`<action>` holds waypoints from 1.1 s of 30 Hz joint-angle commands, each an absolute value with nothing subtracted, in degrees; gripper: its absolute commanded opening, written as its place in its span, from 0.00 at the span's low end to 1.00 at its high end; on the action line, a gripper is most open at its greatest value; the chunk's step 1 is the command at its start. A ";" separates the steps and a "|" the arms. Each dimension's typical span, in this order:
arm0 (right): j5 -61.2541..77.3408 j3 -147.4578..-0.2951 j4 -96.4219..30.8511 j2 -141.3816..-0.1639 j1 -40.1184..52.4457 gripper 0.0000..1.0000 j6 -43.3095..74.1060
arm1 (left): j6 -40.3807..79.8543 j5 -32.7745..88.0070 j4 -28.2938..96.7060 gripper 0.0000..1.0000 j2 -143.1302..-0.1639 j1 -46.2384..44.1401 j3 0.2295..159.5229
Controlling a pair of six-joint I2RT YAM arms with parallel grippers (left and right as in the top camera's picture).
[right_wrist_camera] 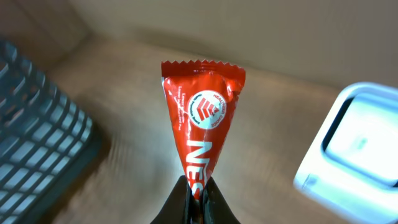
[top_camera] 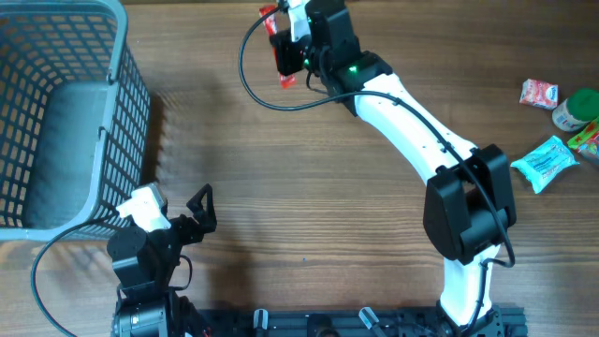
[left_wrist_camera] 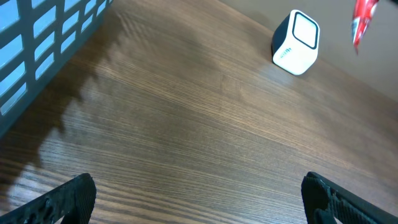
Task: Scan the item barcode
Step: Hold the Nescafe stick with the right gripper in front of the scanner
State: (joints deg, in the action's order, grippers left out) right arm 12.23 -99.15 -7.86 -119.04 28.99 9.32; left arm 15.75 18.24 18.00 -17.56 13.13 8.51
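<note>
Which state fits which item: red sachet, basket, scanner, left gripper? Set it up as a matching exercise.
Things:
1 red sachet
2 basket
3 scanner
4 left gripper

States:
A open, holding nothing
B mesh walls, at the left of the overhead view
C pinched in the shut right gripper
D white box with a dark side

Pairs: 1-C, 2-B, 3-D, 4-A

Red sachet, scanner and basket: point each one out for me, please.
red sachet [right_wrist_camera: 200, 134]: right wrist view, middle of the wrapper, just below the round logo.
scanner [left_wrist_camera: 296, 42]: left wrist view, middle of its white body.
basket [top_camera: 134, 108]: overhead view, its right-hand lattice wall.
</note>
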 commanded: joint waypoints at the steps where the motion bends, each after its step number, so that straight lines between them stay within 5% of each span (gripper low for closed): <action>1: 8.95 -100.92 -3.25 -120.14 28.25 0.04 2.37 | 15.44 17.93 17.89 1.00 -17.32 12.97 8.08; 14: 4.43 -130.45 -4.29 -144.75 22.83 0.04 -9.45 | 15.44 17.93 17.89 1.00 -17.32 12.97 8.08; 33: 3.97 -131.15 4.75 -152.81 20.86 0.04 -4.34 | 15.44 17.93 17.89 1.00 -17.32 12.97 8.08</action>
State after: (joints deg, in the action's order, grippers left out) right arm 4.84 -129.60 4.84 -151.72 21.10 -5.61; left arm 15.77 18.24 18.00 -17.56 13.13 8.51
